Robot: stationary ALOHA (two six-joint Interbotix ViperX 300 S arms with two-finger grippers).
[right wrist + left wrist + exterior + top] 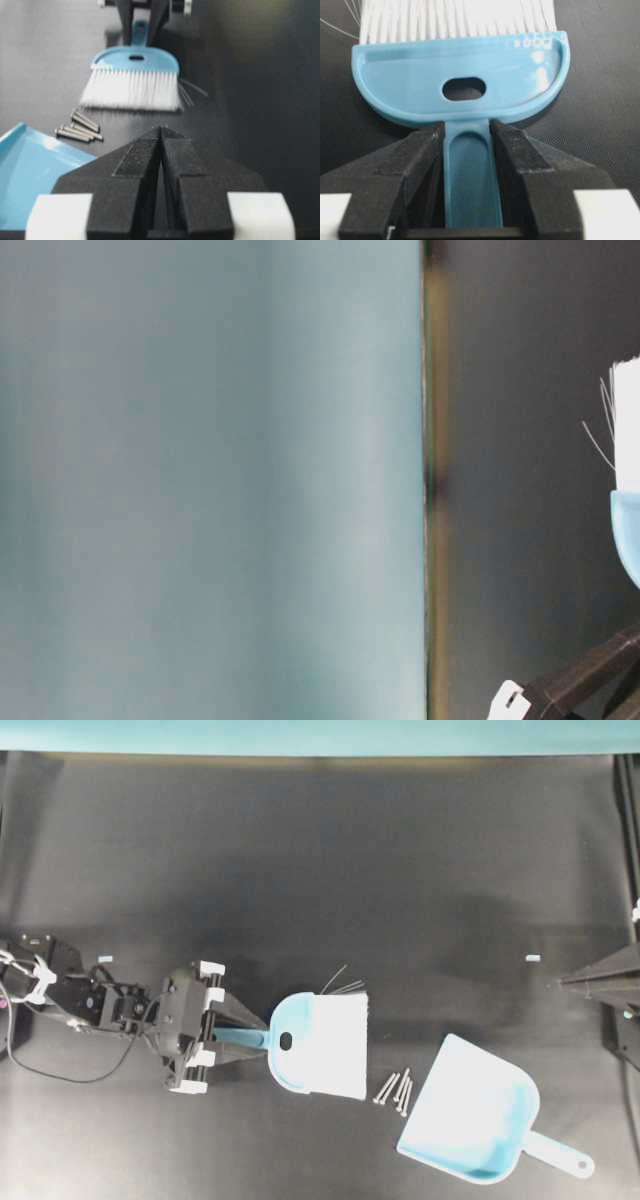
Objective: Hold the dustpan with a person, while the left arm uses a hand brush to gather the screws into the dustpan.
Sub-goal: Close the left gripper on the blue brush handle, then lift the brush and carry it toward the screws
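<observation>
My left gripper (254, 1038) is shut on the slim handle of the light-blue hand brush (322, 1046); the left wrist view shows both jaws tight against the handle (468, 165). The white bristles (345, 1045) rest on the black table, pointing right. Several silver screws (395, 1088) lie bunched just right of the bristles, beside the mouth of the light-blue dustpan (478, 1115). The dustpan lies flat, its handle pointing to the lower right. My right gripper (563, 982) is shut and empty at the right edge, above the table and far from the dustpan. No person is in view.
The right wrist view shows the brush (132, 85), the screws (80, 127) and a dustpan corner (30, 175) ahead of my right gripper (161, 129). Two small white tape bits (533, 958) (106, 957) lie on the table. A teal wall (200, 480) borders the far edge.
</observation>
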